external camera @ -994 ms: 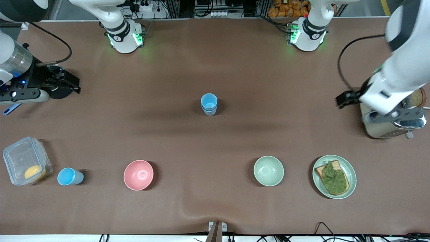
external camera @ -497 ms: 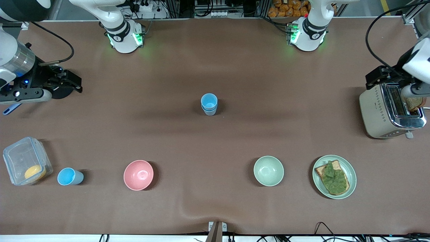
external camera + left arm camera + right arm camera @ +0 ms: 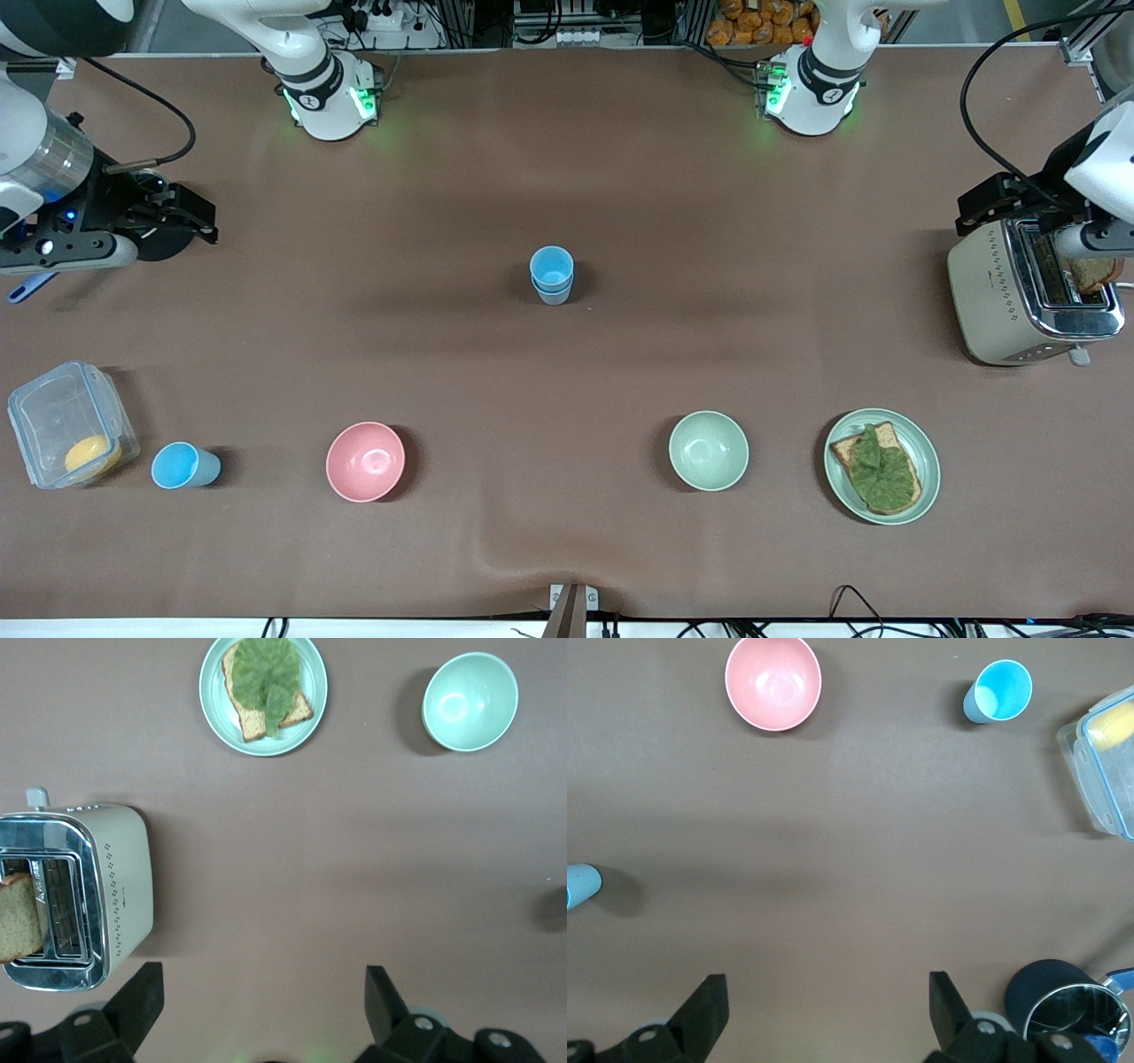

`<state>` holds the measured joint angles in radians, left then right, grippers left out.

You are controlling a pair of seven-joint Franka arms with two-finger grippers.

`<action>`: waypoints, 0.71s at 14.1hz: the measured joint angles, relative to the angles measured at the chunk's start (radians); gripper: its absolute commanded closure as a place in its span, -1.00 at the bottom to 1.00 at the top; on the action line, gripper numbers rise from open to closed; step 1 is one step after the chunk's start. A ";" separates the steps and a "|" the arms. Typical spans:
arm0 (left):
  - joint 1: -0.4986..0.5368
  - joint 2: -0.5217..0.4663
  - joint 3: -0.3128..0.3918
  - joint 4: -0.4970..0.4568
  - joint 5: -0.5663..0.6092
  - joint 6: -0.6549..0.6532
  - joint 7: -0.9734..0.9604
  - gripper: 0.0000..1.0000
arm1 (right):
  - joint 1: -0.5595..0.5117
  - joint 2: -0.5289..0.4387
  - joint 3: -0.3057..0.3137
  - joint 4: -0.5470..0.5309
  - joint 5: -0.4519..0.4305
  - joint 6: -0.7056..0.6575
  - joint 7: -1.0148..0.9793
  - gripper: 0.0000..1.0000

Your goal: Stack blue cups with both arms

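Two nested light-blue plastic tumblers (image 3: 552, 275): mid-table, well apart from both grippers. Third light-blue plastic tumbler (image 3: 998, 690): unstacked, nearest the right gripper (image 3: 824, 1019), spread wide, empty. Left gripper (image 3: 261, 1014): wide, empty, over the cream metal toaster (image 3: 75, 895), still moving.

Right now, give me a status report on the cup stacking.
Left end effector open above toaster; right end effector open above dark pot. Stacked cups mid-table; lone cup beside container. Nothing blocking.
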<state>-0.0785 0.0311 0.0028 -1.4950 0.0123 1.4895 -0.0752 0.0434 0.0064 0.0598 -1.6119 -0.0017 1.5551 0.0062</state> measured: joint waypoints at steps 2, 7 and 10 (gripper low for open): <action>0.000 -0.004 -0.002 0.020 0.000 -0.001 0.000 -1.00 | 0.001 0.000 0.001 0.000 0.000 0.001 0.000 -1.00; 0.000 -0.006 -0.002 0.032 0.000 -0.002 0.000 -1.00 | 0.021 0.000 0.005 0.000 0.001 0.001 0.000 -1.00; -0.002 -0.006 -0.006 0.041 0.000 -0.001 0.000 -1.00 | 0.039 0.000 0.005 0.000 0.001 0.001 0.001 -1.00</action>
<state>-0.0808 0.0250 -0.0028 -1.4544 0.0122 1.4883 -0.0750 0.0824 0.0064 0.0652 -1.6118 -0.0012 1.5560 0.0076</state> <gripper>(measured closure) 0.000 0.000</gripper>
